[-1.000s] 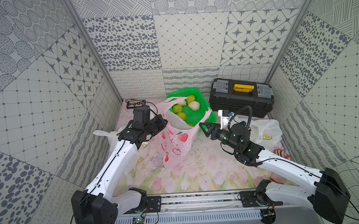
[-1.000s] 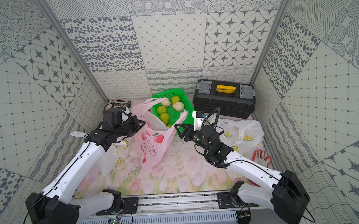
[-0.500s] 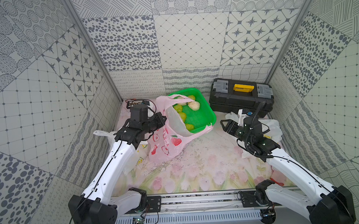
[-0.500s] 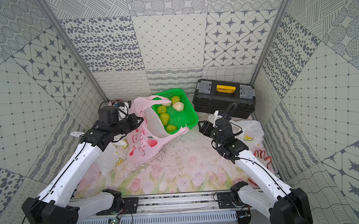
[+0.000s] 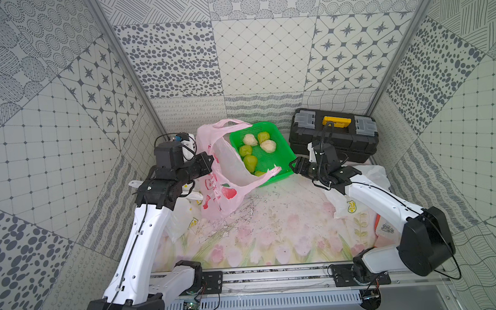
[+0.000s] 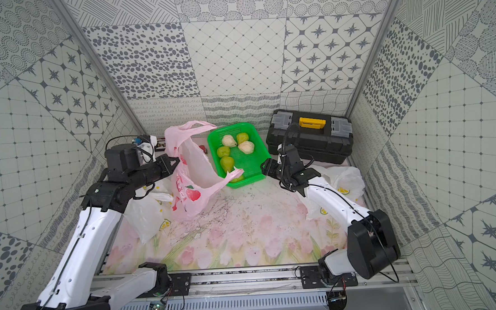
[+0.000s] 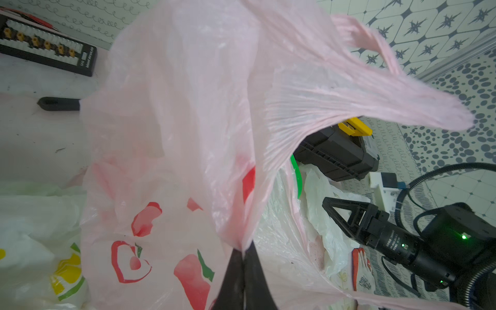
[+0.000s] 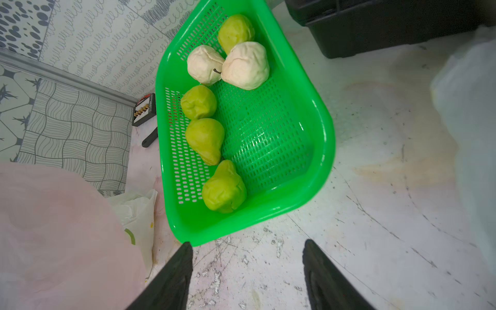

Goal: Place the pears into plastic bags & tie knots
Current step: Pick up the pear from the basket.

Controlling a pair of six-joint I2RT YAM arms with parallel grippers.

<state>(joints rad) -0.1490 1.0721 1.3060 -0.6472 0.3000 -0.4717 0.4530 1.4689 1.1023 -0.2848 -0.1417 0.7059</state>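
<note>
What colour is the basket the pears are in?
Bright green; the basket shows best in the right wrist view.

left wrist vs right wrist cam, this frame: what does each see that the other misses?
Left wrist only: the left gripper shut on a pinch of the pink bag, and the yellow handle on the black toolbox.
Right wrist only: six pears lying in the green basket, four green and two cream.
Both: the pink bag, part of the basket, the toolbox, white bags, and the right gripper, open and empty.
</note>
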